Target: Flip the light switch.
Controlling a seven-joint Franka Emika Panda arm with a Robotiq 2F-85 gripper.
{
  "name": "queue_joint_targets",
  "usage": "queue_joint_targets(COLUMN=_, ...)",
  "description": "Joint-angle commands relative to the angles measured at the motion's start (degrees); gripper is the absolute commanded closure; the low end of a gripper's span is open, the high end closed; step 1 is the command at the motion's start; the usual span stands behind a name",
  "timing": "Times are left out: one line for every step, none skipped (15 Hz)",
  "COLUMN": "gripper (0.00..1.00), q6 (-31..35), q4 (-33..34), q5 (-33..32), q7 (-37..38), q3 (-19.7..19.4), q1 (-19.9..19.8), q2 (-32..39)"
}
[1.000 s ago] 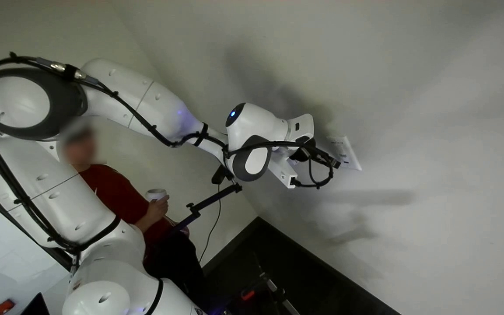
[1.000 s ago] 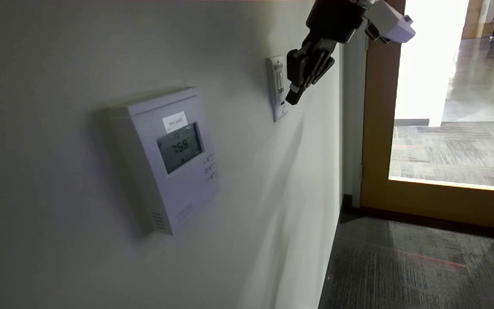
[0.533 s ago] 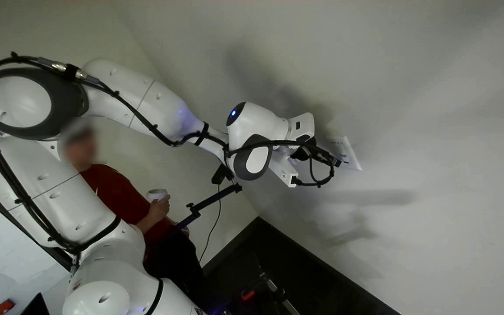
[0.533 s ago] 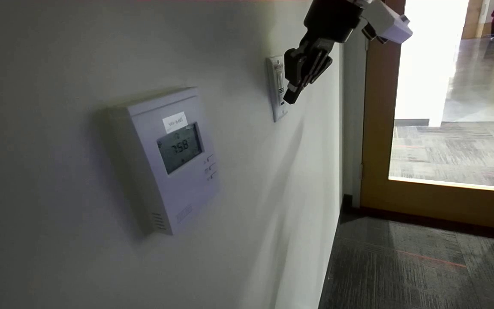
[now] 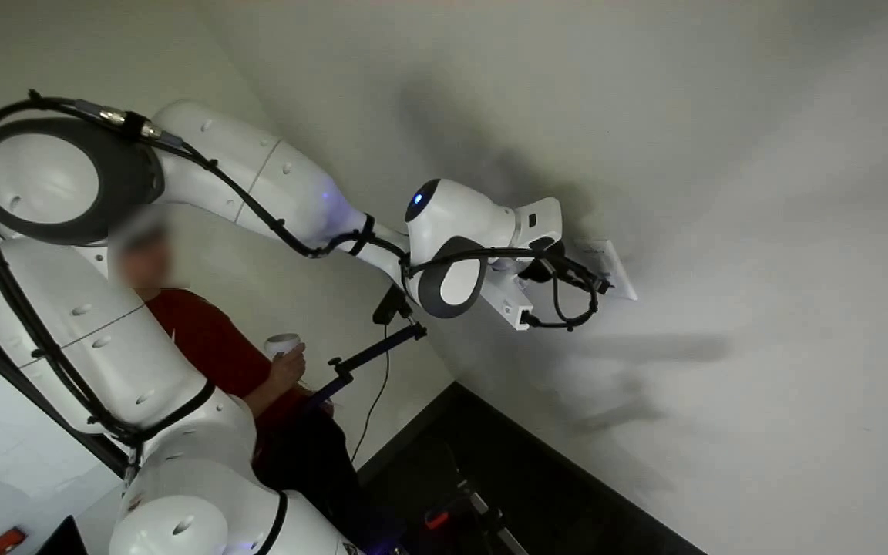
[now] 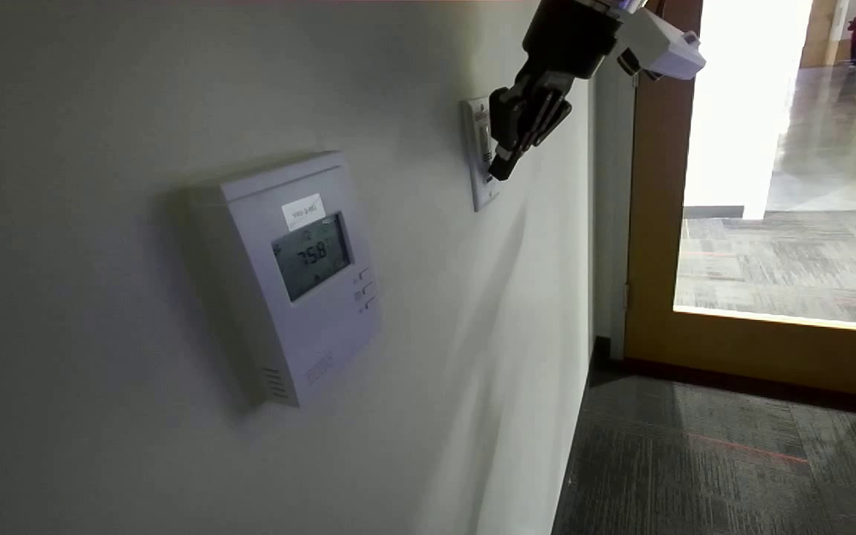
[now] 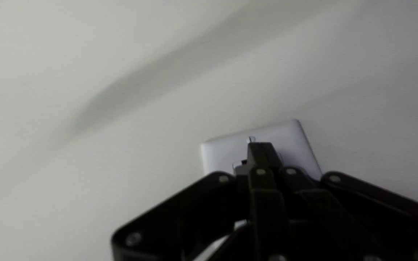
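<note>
The light switch is a white rectangular wall plate. It shows in both exterior views (image 5: 618, 271) (image 6: 483, 196) and in the wrist view (image 7: 289, 139). In an exterior view a vertical slot with dark marks runs down its middle. My black gripper (image 6: 506, 165) is shut with nothing visible between its fingers. In that view its fingertips overlap the lower right part of the plate. In the wrist view the fingertips (image 7: 262, 154) cover the plate's middle, just below a screw. Most of the toggle is hidden there. I cannot tell whether the fingertips touch the plate.
A white thermostat box (image 6: 324, 327) with a display sticks out from the same wall. A door (image 6: 655, 297) with a glass pane is beyond. A seated person in red (image 5: 213, 339) holds a white handheld controller (image 5: 282, 344) behind the arm, near a dark stand arm (image 5: 375, 351).
My gripper has moved a little closer to the wall and now covers more of the switch plate. It stays shut. The plate has not moved.
</note>
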Motion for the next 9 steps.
queue_joint_targets(gripper=1.00, q6=3.30, q4=1.91, q5=-0.15, q7=-0.36, q3=0.26, q1=-0.36, q2=2.20)
queue_joint_targets(gripper=1.00, q6=4.17, q4=2.10, q5=0.17, q7=0.07, q3=0.63, q1=-0.34, q2=2.52)
queue_joint_targets(gripper=1.00, q6=4.05, q4=1.76, q5=-0.04, q7=-0.26, q3=0.12, q1=-0.45, q2=2.26)
queue_joint_targets(gripper=1.00, q6=3.19, q4=0.77, q5=-0.35, q7=-0.87, q3=-2.44, q1=0.96, q2=1.52)
queue_joint_targets(gripper=1.00, q6=1.33, q4=-1.13, q5=-0.54, q7=-1.79, q3=-6.24, q1=3.29, q2=-0.33)
queue_joint_targets(gripper=1.00, q6=0.70, q4=-2.48, q5=-0.57, q7=-2.13, q3=-8.96, q1=5.10, q2=-1.39)
queue_joint_targets(gripper=1.00, q6=0.99, q4=-3.89, q5=-0.74, q7=-2.95, q3=-12.89, q1=7.78, q2=-2.35)
queue_joint_targets(gripper=1.00, q6=1.24, q4=-4.60, q5=-0.75, q7=-3.66, q3=-15.30, q1=9.52, q2=-2.60)
queue_joint_targets(gripper=1.00, q6=1.12, q4=-5.46, q5=-0.64, q7=-4.30, q3=-17.45, q1=11.07, q2=-3.23)
